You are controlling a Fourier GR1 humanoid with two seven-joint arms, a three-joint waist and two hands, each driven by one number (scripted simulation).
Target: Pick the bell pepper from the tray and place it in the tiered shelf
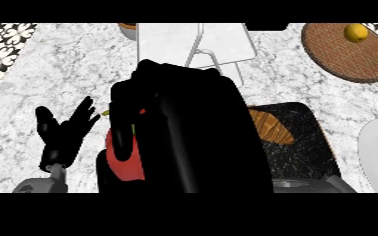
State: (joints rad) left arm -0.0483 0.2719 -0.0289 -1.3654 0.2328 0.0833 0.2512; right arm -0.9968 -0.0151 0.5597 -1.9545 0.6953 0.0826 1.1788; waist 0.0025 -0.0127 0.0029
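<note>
Dark tray (304,147) holding a pastry (272,126), my right hand (188,115) with fingers (122,112) curled round the red bell pepper (120,156), left hand (65,129) open, fingers up

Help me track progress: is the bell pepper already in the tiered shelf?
No, the right hand is curled round the red bell pepper, nearer the view's lower edge than the white tiered shelf.

A partly visible orange-brown object flanks the tiered shelf (225,40) leftward; a round board (332,55) stands rightward.
</note>
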